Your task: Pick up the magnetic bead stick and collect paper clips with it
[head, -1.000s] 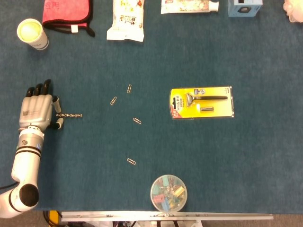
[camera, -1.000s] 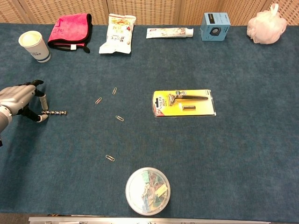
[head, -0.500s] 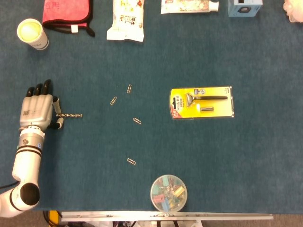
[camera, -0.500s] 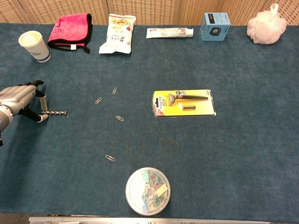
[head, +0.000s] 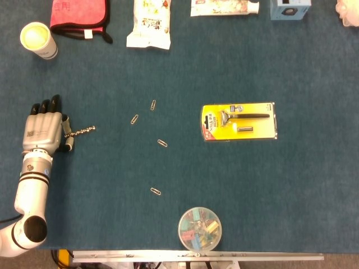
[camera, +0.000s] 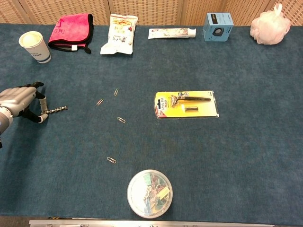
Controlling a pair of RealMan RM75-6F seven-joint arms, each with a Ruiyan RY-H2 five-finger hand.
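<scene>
Chest view: blue table (camera: 246, 156), slatted wall (camera: 142, 7).

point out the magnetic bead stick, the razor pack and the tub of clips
magnetic bead stick (head: 80, 131): head view, middle of the beaded shaft
razor pack (head: 239, 121): head view, centre of the yellow card
tub of clips (camera: 149, 194): chest view, centre of the clear lid

A matt blue cloth table (head: 291, 190) bears a beaded metal stick (head: 80, 131) and glossy yellow razor pack (head: 239, 121).
</scene>
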